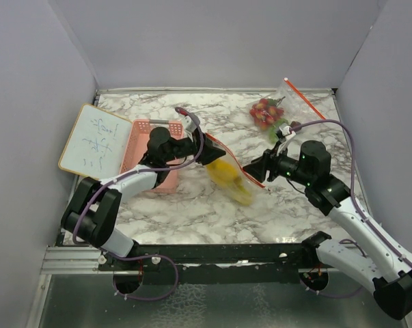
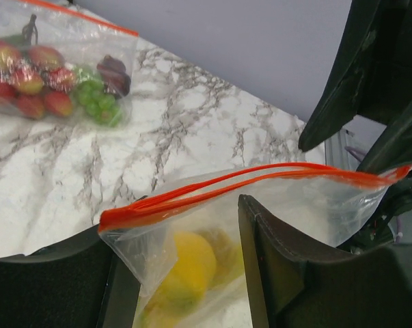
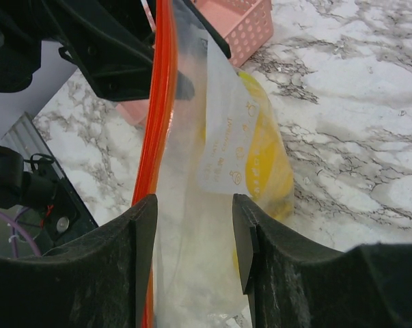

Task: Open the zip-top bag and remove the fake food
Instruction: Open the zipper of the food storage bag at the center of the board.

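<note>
Zip-top bag (image 1: 223, 162) between left tool (image 1: 207, 152), jaws apart, and right tool (image 1: 252, 171), grip unclear; pink basket (image 1: 136, 147) 9 o'clock, second bag (image 1: 270, 113) 1 o'clock.

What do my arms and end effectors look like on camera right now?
The left arm and right arm match: pale grey-white links, black joints, a purple cable looped alongside each. The left end effector and right end effector are matte black, each with two broad wedge-shaped fingers. Small green lights show near the right wrist.
</note>
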`<action>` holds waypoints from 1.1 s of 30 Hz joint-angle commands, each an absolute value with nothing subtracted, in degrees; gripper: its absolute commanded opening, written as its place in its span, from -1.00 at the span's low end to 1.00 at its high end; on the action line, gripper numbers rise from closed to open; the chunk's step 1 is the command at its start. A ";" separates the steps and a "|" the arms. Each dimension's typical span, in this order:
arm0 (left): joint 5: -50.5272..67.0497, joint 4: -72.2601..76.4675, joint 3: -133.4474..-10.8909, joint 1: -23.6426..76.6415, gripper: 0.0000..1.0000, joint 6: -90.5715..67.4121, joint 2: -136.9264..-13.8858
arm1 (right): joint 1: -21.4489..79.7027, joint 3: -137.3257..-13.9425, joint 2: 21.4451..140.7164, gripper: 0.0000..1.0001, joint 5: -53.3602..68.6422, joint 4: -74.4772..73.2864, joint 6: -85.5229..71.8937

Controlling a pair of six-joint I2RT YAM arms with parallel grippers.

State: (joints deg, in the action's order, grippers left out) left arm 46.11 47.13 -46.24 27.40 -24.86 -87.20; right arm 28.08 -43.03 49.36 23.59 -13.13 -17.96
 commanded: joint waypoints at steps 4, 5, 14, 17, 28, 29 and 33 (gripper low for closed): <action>32.94 48.18 -38.49 32.09 -0.08 -28.18 -80.77 | 28.36 -41.15 51.34 -0.02 27.33 -5.77 -19.96; 29.98 47.25 -37.89 33.28 -0.22 -28.60 -79.91 | 28.38 -39.99 52.23 -0.02 28.47 -4.14 -20.80; 14.86 40.37 -33.15 40.20 -0.99 -30.34 -75.77 | 28.39 -36.70 55.91 -0.02 31.83 2.42 -24.57; 14.30 41.14 -31.60 40.63 -1.00 -30.75 -76.01 | 28.38 -35.23 55.78 -0.02 33.28 4.62 -25.92; 15.94 44.50 -32.40 41.62 -1.00 -30.13 -82.46 | 28.47 -31.35 54.74 -0.05 34.07 6.10 -27.29; 16.25 44.41 -32.95 41.84 -1.00 -30.00 -82.93 | 28.43 -31.30 55.11 -0.06 34.22 6.34 -27.37; 16.65 43.99 -34.86 42.64 -1.00 -29.62 -83.79 | 28.55 -31.01 56.51 -0.23 34.94 7.84 -28.04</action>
State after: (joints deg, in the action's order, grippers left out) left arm 16.38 42.96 -32.25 41.56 -30.24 -82.91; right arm 28.08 -31.73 55.40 32.84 3.73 -26.92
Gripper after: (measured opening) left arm 0.016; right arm 0.428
